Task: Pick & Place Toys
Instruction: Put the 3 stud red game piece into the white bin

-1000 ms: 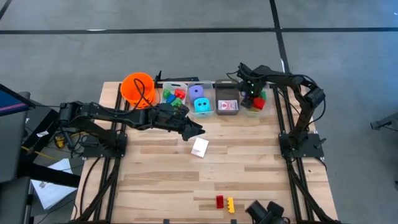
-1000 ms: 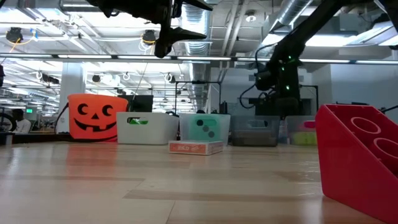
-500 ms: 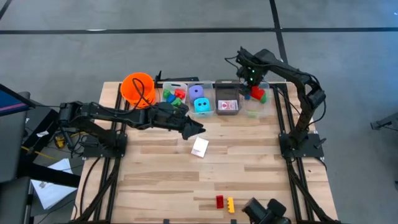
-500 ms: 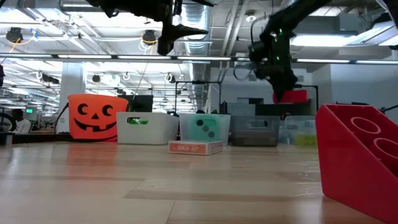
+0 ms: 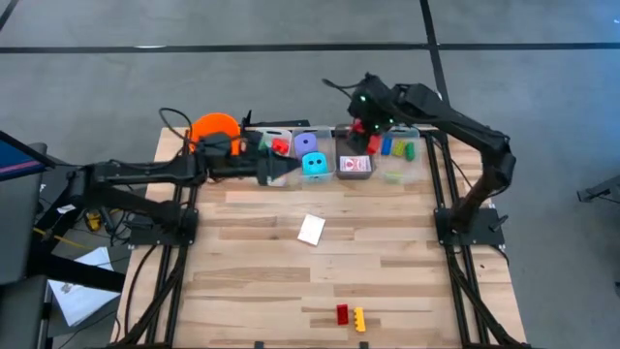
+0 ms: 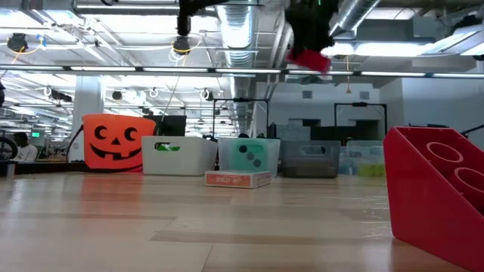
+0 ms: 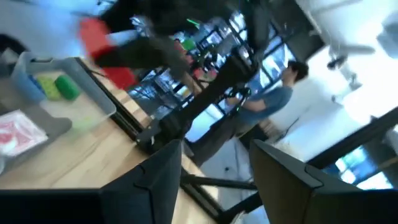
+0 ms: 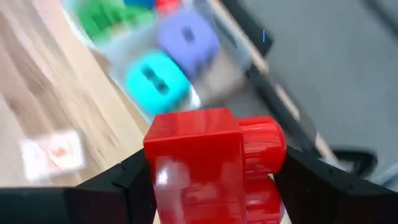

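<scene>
Even, soft overhead light fills the high view; the wooden counter [image 5: 320, 262] shows only faint shadows. The low view is bright and backlit by ceiling strip lights [image 6: 113, 68], which leave a pale sheen on the counter; the big red brick [image 6: 439, 193] at its edge is close and soft. Both wrist views are heavily motion-blurred: the teal die [image 8: 155, 81], purple die [image 8: 186, 37] and card [image 8: 53, 152] smear, and windows [image 7: 367, 56] glare white.
</scene>
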